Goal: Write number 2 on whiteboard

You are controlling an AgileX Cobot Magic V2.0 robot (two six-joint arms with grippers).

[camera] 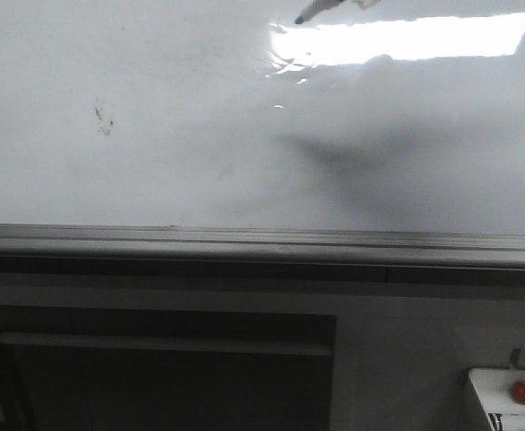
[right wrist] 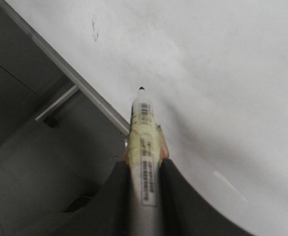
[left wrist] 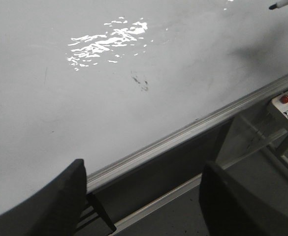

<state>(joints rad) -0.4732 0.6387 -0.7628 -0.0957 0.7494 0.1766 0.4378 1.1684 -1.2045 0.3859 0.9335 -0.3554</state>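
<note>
While my right gripper (right wrist: 144, 169) squeezes the marker (right wrist: 144, 147) tight between its two dark fingers, the black tip points out at the whiteboard (camera: 154, 108). The marker is a long round stick with a pale yellow label and a small barcode on it. In the front view its tip (camera: 300, 19) sits at the far top edge, just above the left end of the bright patch of light (camera: 406, 40). I cannot tell if the tip touches the board yet.

My left gripper (left wrist: 144, 201) holds nothing. Its two dark fingers are spread wide apart, near the grey rail (left wrist: 183, 135) at the board's near edge.

I see no number 2 anywhere on the board. I see only small dark specks (camera: 103, 118) off to the left, well apart from the marker.

The board is smooth, white and shiny, with faint grey smears. I think the tip could slip on such a slick face and make a wobbly line. If I push too hard, the marker could slide back in my fingers. If I push too soft, the line could skip. The glare could hide my stroke too.
</note>
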